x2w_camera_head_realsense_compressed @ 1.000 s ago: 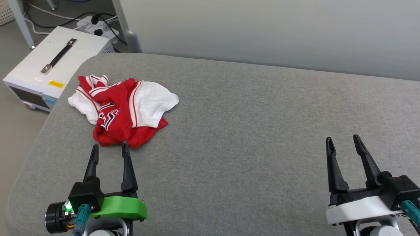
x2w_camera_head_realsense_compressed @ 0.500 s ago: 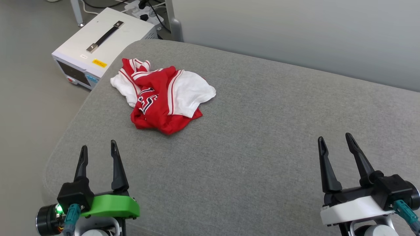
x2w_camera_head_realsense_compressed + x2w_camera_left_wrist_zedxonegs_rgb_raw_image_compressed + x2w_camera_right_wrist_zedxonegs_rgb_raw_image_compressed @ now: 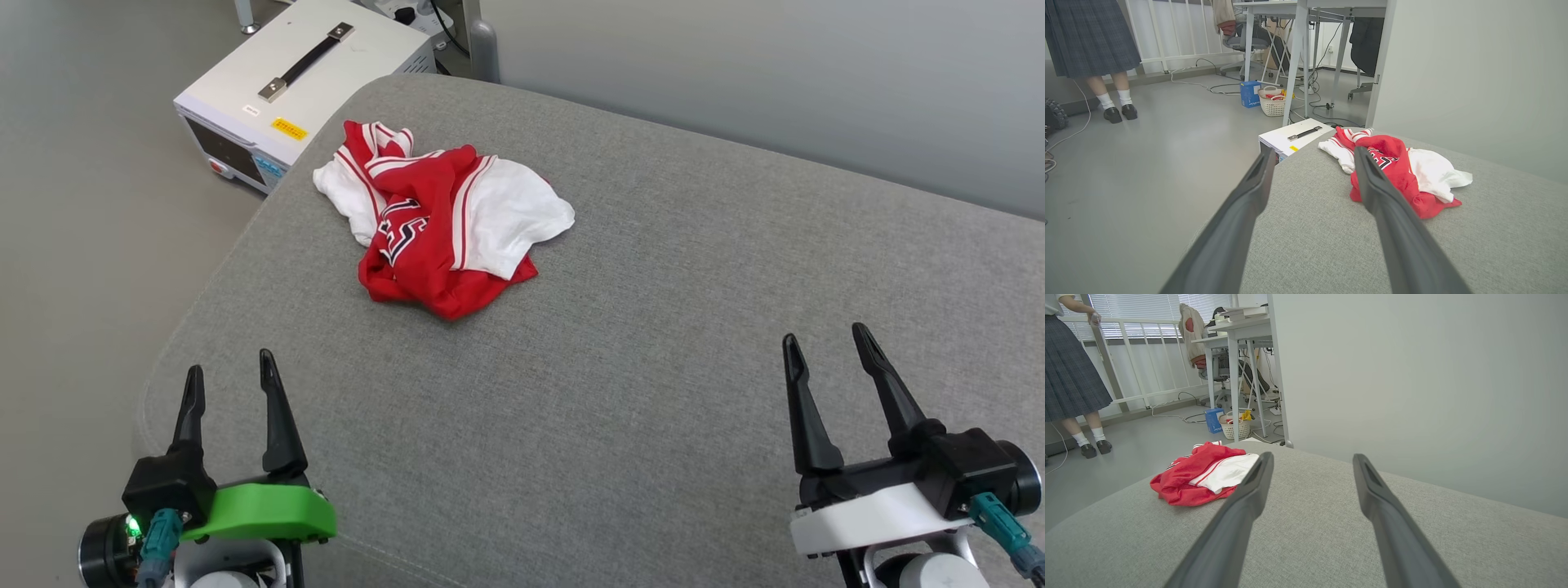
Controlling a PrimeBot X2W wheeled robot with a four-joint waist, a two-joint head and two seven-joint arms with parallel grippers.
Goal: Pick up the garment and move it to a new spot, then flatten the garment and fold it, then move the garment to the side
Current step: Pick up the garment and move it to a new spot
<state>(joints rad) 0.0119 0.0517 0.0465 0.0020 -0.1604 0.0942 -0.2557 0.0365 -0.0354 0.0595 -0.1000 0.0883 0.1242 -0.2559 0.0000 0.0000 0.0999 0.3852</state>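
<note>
— Jaws on our left arm stand spread and empty at 7 o'clock in the head view, over the near-left corner of the grey cushion (image 3: pixel 653 367). Why hold so far back?

— We judge we are lining up. The garment (image 3: pixel 445 229) lies crumpled at 11 o'clock near the cushion's far-left edge, well apart from both arms, its lettering half lost in red folds and a white sleeve on top. Nothing is gripped, so the pickup is not yet begun.

— And our right jaws?

— Spread too, and empty, at 5 o'clock over bare fabric. Our left arm looks the nearer one.

— Any containers?

— In the left wrist view a white basket (image 3: pixel 1272 107) sits on the floor at 12 o'clock with red and yellow bits inside. We cannot tell what they are. A blue box (image 3: pixel 1249 94) stands just beside it.
</note>
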